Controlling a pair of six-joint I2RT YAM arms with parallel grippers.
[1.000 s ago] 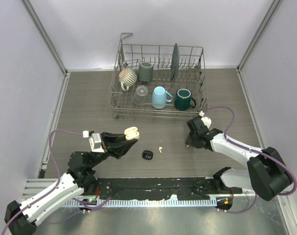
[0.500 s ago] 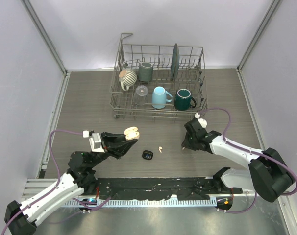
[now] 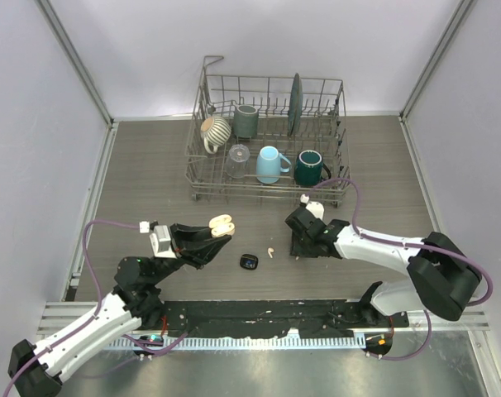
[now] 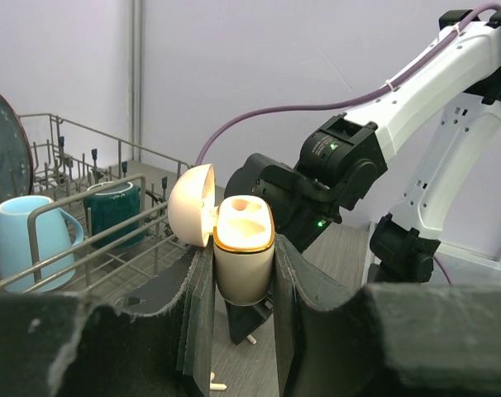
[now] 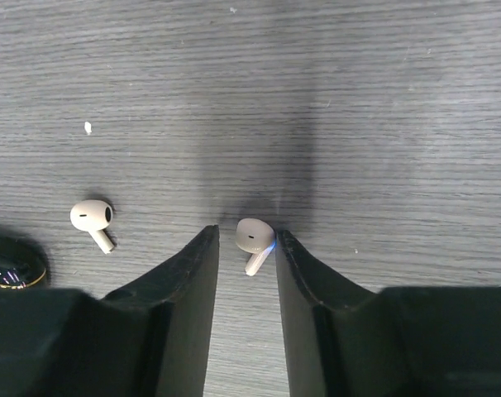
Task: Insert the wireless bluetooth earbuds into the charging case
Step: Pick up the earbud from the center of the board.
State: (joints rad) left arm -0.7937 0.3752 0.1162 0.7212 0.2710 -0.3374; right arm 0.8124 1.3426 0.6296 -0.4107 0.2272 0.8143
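Currently I am at the pick-up step, with no earbud visibly seated in the case.

My left pincer [image 4: 243, 263] is at the near left of the scene, raised off the bench [image 5: 358, 99]. It is clamped on the cream charging case [image 4: 243, 248], which stands upright with its lid hinged open and its sockets facing up.

My right pincer [image 5: 246, 235] is down at the bench near the centre, just right of the case. Its jaws stand narrowly apart, straddling a cream earbud [image 5: 252, 238] that lies between them. The bud seems to touch one finger, while a sliver of bench shows beside the other, so I judge it is not gripped yet.

A second earbud [image 5: 92, 217], also cream, lies on the bench a little to the left, apart from the fingers. Further left again sits a small black case [image 3: 249, 261]. I cannot see any black earbuds.

The next move calls for closing gently on the tiny bud without flicking it away. After that I must lift it, carry it left to the open case, and line its stem up with a socket before letting go.
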